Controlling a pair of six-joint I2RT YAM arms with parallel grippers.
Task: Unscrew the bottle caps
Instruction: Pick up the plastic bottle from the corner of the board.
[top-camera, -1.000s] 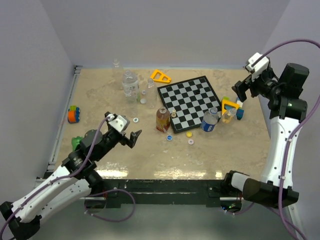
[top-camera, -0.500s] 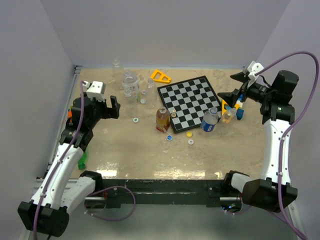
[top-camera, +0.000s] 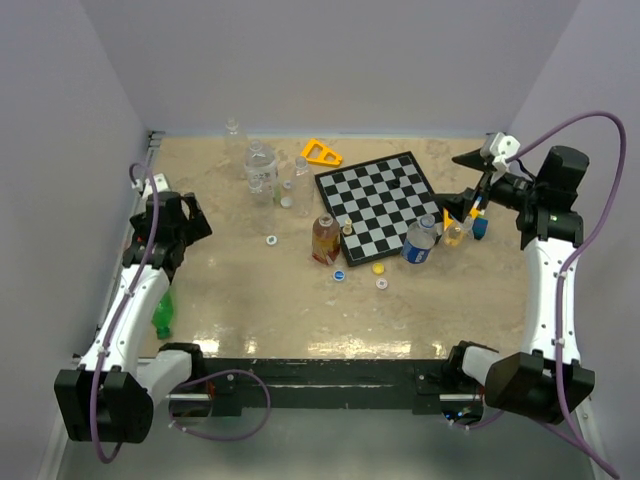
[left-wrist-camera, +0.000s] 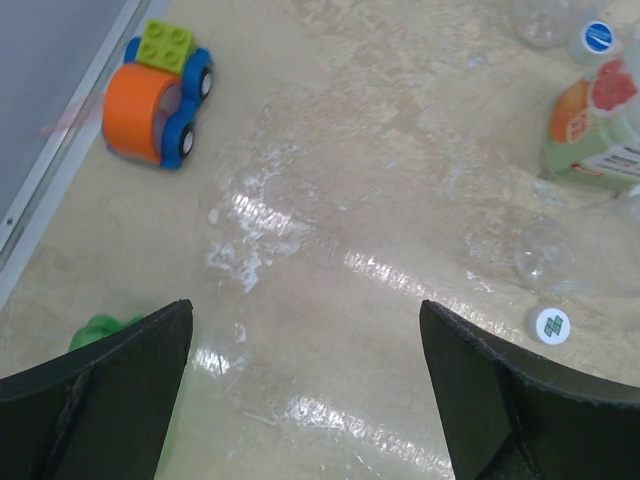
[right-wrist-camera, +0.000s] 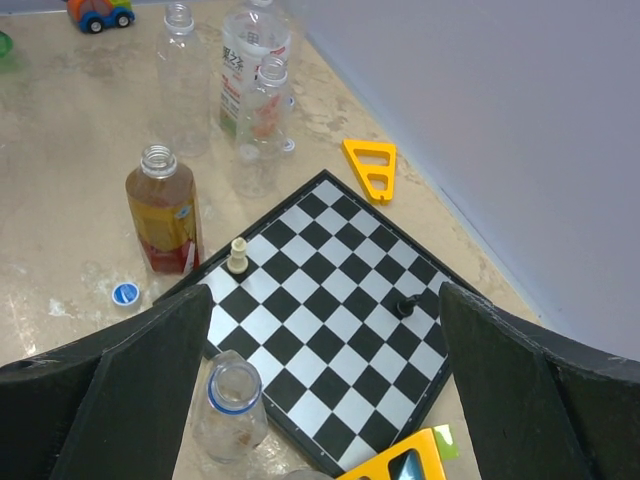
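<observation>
1. Left gripper (left-wrist-camera: 305, 315): jaws wide apart, nothing held, above bare table (top-camera: 260, 300) at the 9 o'clock edge.
2. Right gripper (right-wrist-camera: 325, 290): jaws wide apart, empty, raised at 2 o'clock, looking down on the chessboard (top-camera: 380, 200).
3. Amber bottle (top-camera: 325, 238): upright, neck open, mid-table, at the board's 8 o'clock edge.
4. Blue cap (top-camera: 339, 275), yellow cap (top-camera: 378, 268) and white cap (top-camera: 382, 284): loose on the table, 4 to 5 o'clock of the amber bottle.
5. Blue-label bottle (top-camera: 421, 240): neck open, at the board's 5 o'clock corner.
6. Green bottle (top-camera: 162, 312): 8 o'clock, partly hidden by the left arm.
</observation>
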